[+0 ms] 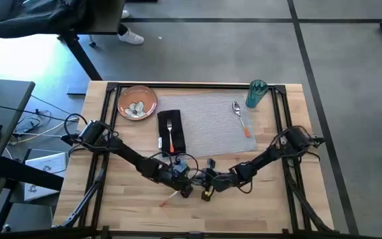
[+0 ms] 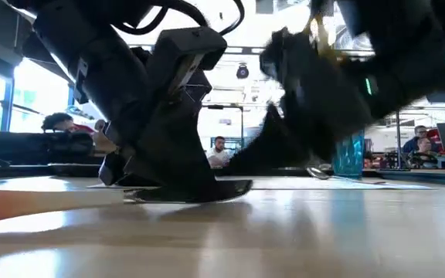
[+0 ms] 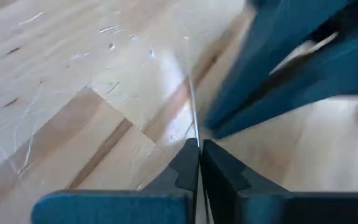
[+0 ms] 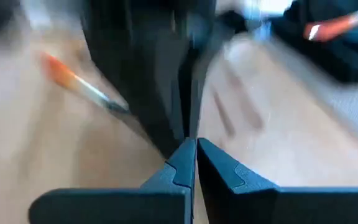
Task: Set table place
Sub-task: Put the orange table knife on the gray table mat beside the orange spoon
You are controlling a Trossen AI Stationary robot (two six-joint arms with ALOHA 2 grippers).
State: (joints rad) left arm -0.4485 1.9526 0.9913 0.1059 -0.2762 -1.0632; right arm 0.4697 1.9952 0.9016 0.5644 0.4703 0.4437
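L gripper (image 1: pixel 186 190) fingers pinched on knife (image 1: pixel 169 197) blade, R gripper (image 1: pixel 206 193) closed empty just beside: lift level, carry to placemat (image 1: pixel 211 123) beyond w/o twisting.

The left gripper (image 3: pixel 199 149) hung low over the table (image 3: pixel 73 81), fingers pressed on a thin metal blade; a blurred dark arm (image 3: pixel 291 62) crossed at two o'clock.

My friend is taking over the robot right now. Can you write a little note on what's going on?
Left gripper: shut, low on the bare table, beside the knife.
Right gripper: shut, close by it.
Done: napkin with fork and spoon on the placemat.
Left: plate sits off the mat's corner; cup at its far corner; knife needs placing.
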